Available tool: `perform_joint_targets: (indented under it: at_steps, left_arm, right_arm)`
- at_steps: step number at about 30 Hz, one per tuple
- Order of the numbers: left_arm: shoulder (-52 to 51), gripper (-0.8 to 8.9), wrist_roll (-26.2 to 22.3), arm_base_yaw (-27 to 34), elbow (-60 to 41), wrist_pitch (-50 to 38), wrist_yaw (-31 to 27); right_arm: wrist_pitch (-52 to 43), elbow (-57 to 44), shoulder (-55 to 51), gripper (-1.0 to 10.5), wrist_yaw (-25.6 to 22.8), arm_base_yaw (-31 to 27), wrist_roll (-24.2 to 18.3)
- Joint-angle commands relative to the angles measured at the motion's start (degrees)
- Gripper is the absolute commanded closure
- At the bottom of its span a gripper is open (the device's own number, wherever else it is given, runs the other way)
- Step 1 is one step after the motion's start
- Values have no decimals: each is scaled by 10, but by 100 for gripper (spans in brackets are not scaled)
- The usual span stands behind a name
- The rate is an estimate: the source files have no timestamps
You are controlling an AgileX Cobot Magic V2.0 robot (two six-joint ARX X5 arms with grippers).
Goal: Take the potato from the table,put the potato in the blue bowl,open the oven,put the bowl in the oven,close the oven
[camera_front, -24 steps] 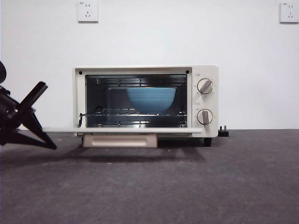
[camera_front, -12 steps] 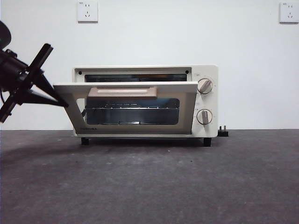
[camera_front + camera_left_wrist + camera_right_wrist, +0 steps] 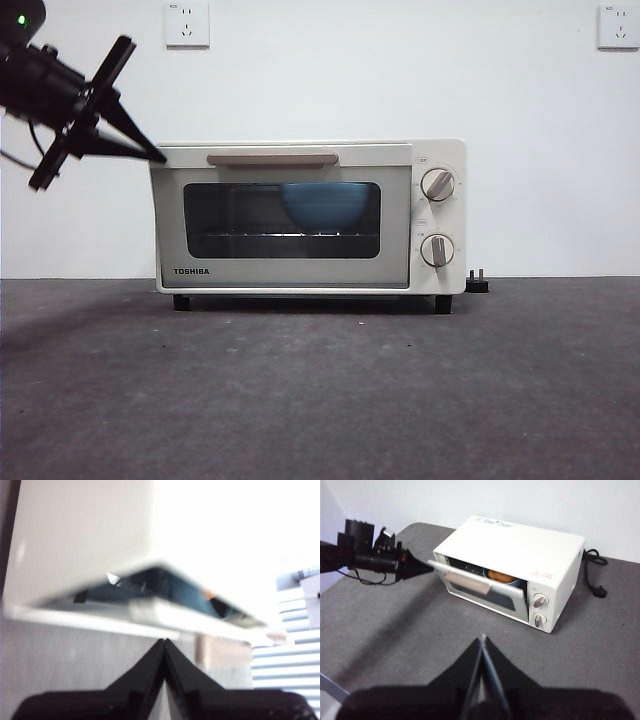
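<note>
The cream oven (image 3: pixel 290 270) stands on the dark table (image 3: pixel 320 400). Its door looks upright in the front view; the right wrist view shows the door (image 3: pixel 485 592) still ajar at the top. Behind the glass sits the blue bowl (image 3: pixel 325 203). Through the gap the potato (image 3: pixel 501 577) shows inside the bowl (image 3: pixel 515 583). My left gripper (image 3: pixel 155 157) is shut, its tip against the door's upper left corner (image 3: pixel 427 566), close to the door edge in its own view (image 3: pixel 164 642). My right gripper (image 3: pixel 483 639) hangs shut and empty, high above the table in front of the oven.
The beige handle (image 3: pixel 272 158) runs along the door's top. Two knobs (image 3: pixel 438 185) (image 3: pixel 437 250) sit on the oven's right side. A black plug (image 3: pixel 478 282) and cord (image 3: pixel 594 577) lie beside the oven. Wall sockets (image 3: pixel 188 22) (image 3: pixel 618 25) are behind.
The oven door has swung up from lying flat open to almost upright. My left gripper rose with it, from low at the left to the door's top corner.
</note>
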State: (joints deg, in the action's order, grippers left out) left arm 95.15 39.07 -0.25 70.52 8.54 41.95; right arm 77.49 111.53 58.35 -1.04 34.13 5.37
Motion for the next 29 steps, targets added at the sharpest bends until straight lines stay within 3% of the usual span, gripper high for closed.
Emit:
perform_joint_targets:
  at_steps: [1, 8, 16, 22, 29]
  left_arm:
    - [0, 820, 2, -3, 15, -3, -16]
    - [0, 820, -1, -9, 24, 12, -26]
    - [-14, 820, -60, -9, 24, 74, -19]
    - [-87, 820, -165, -10, 24, 163, -36]
    - [-222, 819, -312, -24, 24, 278, -157]
  right_arm:
    - [11, -4, -1, 952, 1, 0, 5]
    - [11, -4, -1, 951, 1, 0, 5]
    - [11, -8, -1, 950, 2, 0, -13]
    - [12, -9, -1, 949, -3, 0, -32]
    - [12, -9, 8, 948, -66, 0, -26]
